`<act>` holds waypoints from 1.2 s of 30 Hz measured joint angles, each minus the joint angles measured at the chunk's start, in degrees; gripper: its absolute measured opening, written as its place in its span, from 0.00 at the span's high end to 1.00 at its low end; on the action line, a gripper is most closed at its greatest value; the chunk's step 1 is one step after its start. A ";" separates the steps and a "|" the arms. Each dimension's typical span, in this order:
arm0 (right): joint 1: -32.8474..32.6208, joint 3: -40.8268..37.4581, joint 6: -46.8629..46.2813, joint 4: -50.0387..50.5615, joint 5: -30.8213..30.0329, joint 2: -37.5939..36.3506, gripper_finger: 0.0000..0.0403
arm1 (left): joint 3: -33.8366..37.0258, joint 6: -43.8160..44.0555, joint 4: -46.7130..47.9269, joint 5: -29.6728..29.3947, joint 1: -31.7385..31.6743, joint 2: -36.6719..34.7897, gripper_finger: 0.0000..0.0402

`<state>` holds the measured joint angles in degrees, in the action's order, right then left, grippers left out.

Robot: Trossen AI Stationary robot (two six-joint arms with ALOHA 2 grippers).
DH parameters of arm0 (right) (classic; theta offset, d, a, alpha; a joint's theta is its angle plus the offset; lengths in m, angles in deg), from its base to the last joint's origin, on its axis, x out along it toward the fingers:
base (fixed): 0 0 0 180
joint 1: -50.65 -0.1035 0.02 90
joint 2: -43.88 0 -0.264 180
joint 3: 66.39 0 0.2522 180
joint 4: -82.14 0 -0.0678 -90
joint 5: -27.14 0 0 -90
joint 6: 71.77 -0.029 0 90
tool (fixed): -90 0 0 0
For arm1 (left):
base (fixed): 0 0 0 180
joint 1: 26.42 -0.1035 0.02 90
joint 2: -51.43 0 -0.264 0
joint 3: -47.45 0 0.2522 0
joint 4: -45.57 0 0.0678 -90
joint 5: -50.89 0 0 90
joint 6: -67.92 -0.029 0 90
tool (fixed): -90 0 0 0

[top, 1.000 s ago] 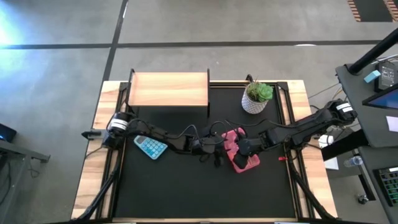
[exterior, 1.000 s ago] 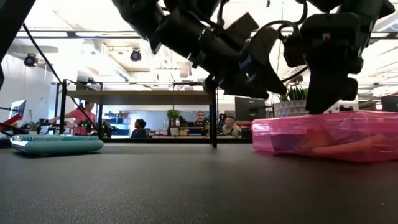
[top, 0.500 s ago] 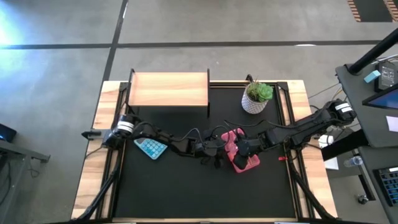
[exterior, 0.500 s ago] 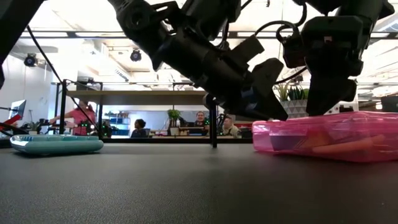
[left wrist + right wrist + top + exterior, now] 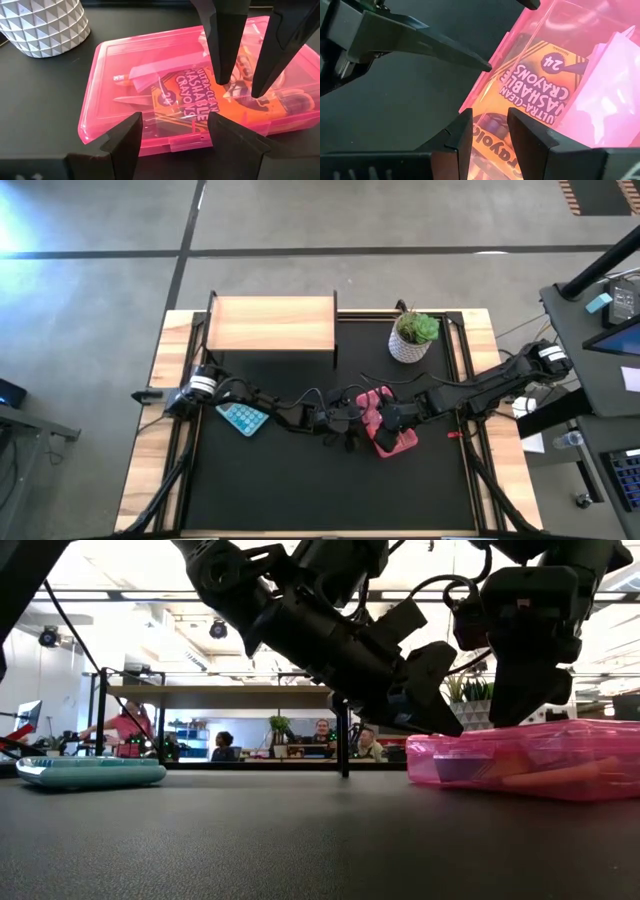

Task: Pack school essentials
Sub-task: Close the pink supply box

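The pink translucent case (image 5: 115,60) lies shut and flat on the black table (image 5: 300,480). Through its lid I see the crayon box (image 5: 186,95), scissor blades (image 5: 131,99) and a pencil (image 5: 121,77). My right gripper (image 5: 241,86) points down at the lid, its fingers a little apart with nothing between them. My left gripper (image 5: 174,120) stands open and low at the case's left long edge, one finger on each side of the latch (image 5: 187,143). In the low view it (image 5: 438,722) sits just above that edge. My right gripper comes from above, slanting in from the table's right. Its two fingertips (image 5: 223,75) stand on the shut lid over the crayon box (image 5: 545,85). The case stays flat on the table. Whether my left gripper touches the case's edge, I cannot tell.
A teal calculator (image 5: 243,417) lies at the left. A wooden shelf (image 5: 272,325) stands at the far edge. A potted plant in a white pot (image 5: 412,338) is just beyond the case. People sit in the room behind the table (image 5: 322,736).
My left gripper has come down toward the case's left edge, staying open. The case has not moved.
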<state>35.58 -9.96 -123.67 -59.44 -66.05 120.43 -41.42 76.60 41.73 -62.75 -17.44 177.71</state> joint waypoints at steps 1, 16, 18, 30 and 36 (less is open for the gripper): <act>-0.01 -0.02 -0.02 -0.03 -0.01 0.00 0.71 | 0.00 0.00 0.04 0.02 0.00 0.22 0.47; 0.01 -0.31 -1.09 -6.10 0.42 -1.79 0.71 | -0.02 1.33 0.62 0.15 -0.13 0.50 0.47; 0.00 -0.31 -1.03 -6.30 0.37 -1.38 0.71 | -0.02 1.33 0.63 0.15 -0.13 0.50 0.47; -0.08 0.07 -0.78 -13.47 1.63 -1.77 0.71 | -1.17 1.57 0.19 0.71 -0.37 -0.02 0.47; -0.06 0.13 -0.15 -12.85 1.96 -1.86 0.71 | -1.65 1.46 1.27 0.73 -0.50 0.32 0.47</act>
<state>35.52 -9.83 -123.82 -72.29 -64.09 118.57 -43.07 78.07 42.99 -62.02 -17.95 178.04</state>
